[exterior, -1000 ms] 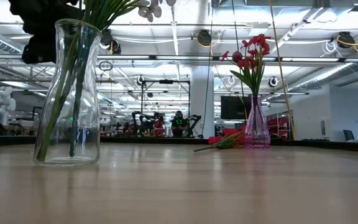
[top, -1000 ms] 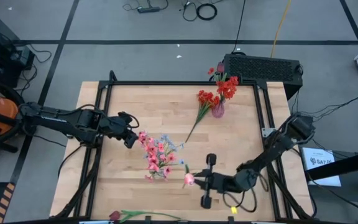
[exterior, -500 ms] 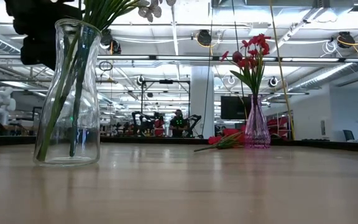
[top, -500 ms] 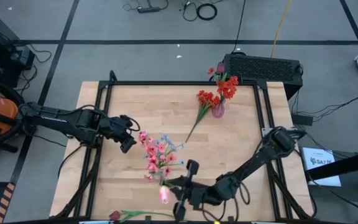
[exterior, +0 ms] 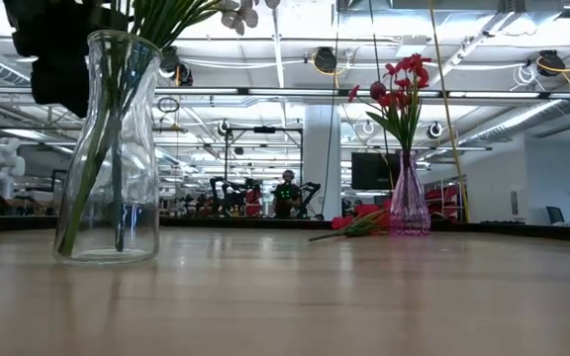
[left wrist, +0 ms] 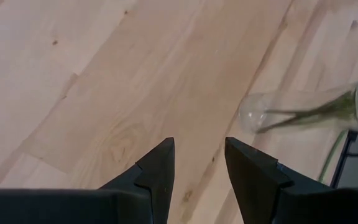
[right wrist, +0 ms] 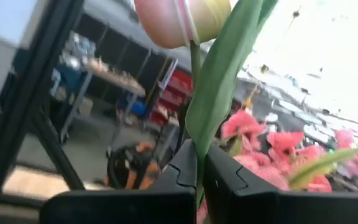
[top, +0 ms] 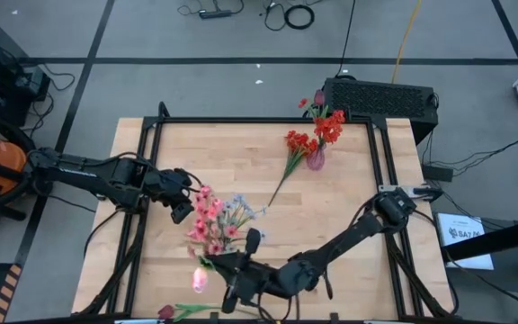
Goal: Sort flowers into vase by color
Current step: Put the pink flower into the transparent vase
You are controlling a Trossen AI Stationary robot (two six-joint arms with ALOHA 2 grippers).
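Note:
A clear glass vase [exterior: 107, 148] stands on the left half of the table. It holds pink and pale blue sprays [top: 214, 219] on green stems. My right gripper [top: 223, 275] reaches across to the table's near left, just near-side of those sprays. It is shut on the stem of a pink tulip. My left gripper [top: 182, 202] is open, close beside the sprays on their left, over bare wood. A pink-tinted vase [top: 316, 159] at the far side holds red flowers [top: 327, 126]. One red spray [top: 295, 147] lies beside it. My right gripper pinches the tulip's green stem [right wrist: 196, 146] between its two fingers, a short way below the bud [right wrist: 178, 18], where a long leaf [right wrist: 221, 81] starts. The fingers reach level from the table's right. The tulip is lifted clear, its bud sticking out past the fingertips.
A red tulip [top: 167, 312] with a long stem lies along the near edge of the table. A black frame rail [top: 241, 121] borders the tabletop. Bare wood [top: 241, 157] lies between the two vases and along the right side.
My right gripper has swept from the near middle of the table toward its left edge, carrying the pink tulip past the near side of the clear vase. The pink sprays in that vase now lean a little farther left. My left gripper has backed slightly toward the left.

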